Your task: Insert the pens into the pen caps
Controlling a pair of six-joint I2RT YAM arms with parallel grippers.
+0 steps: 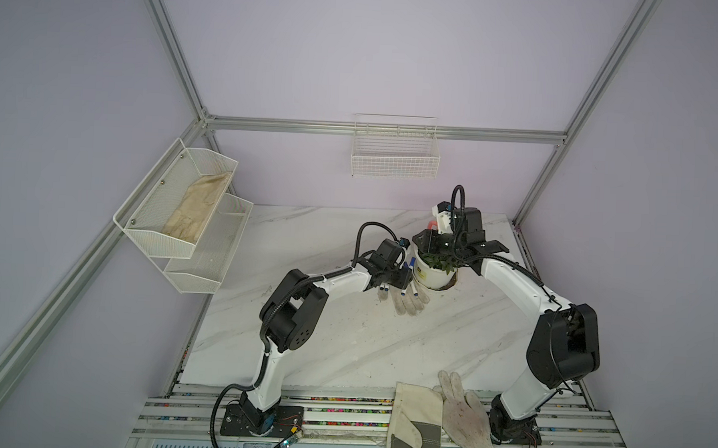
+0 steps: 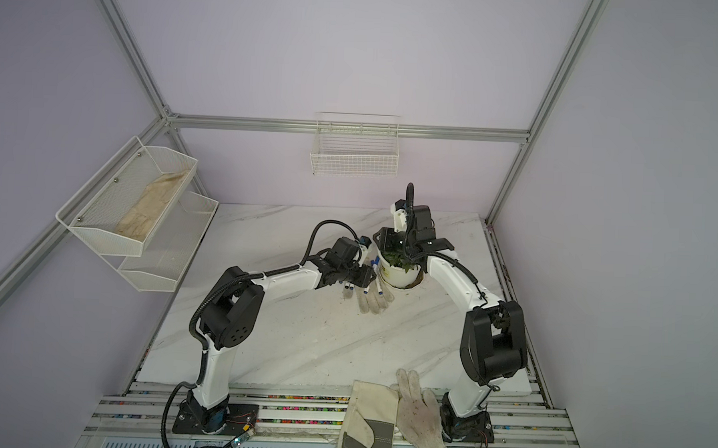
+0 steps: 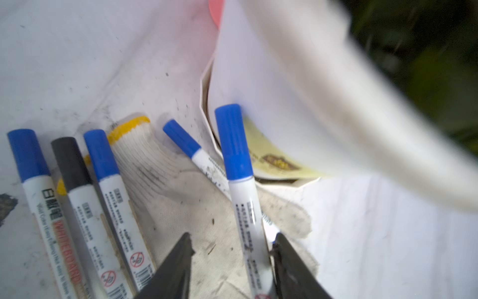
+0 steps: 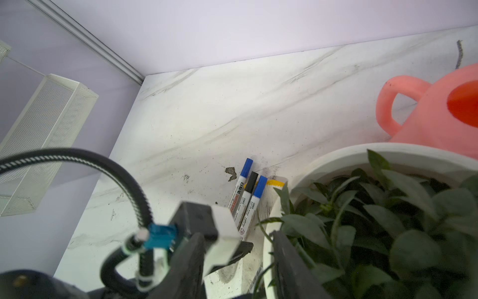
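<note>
Five pens (image 4: 247, 196), I count, all down by the white plant pot (image 4: 336, 158) at the back of the marble table (image 1: 344, 336). Every one is wearing a cap: of the five pen caps (image 3: 102, 155), four are blue and one is black.

Three of them lie side by side on the table, capped blue (image 3: 51, 220), black (image 3: 85, 214) and blue (image 3: 119, 207). A fourth (image 3: 207, 160) lies across a grubby knitted glove (image 3: 168, 207). The fifth (image 3: 245, 207) leans with its blue cap (image 3: 234, 142) against the pot.

The left gripper (image 3: 232, 236) has its jaws apart around that fifth pen. The barrel sits close against one finger and the other finger is well clear.

The right gripper (image 4: 236, 234) is parted too and straddles the pot's rim, with one finger in among the leaves (image 4: 375, 207).

One pink watering can (image 4: 426, 116) stands behind the pot. Two more gloves lie at the table's front edge, one knitted (image 1: 463, 417) and one canvas (image 1: 413, 410). Another (image 1: 197, 209) lies in the mesh shelf (image 1: 173, 242).
</note>
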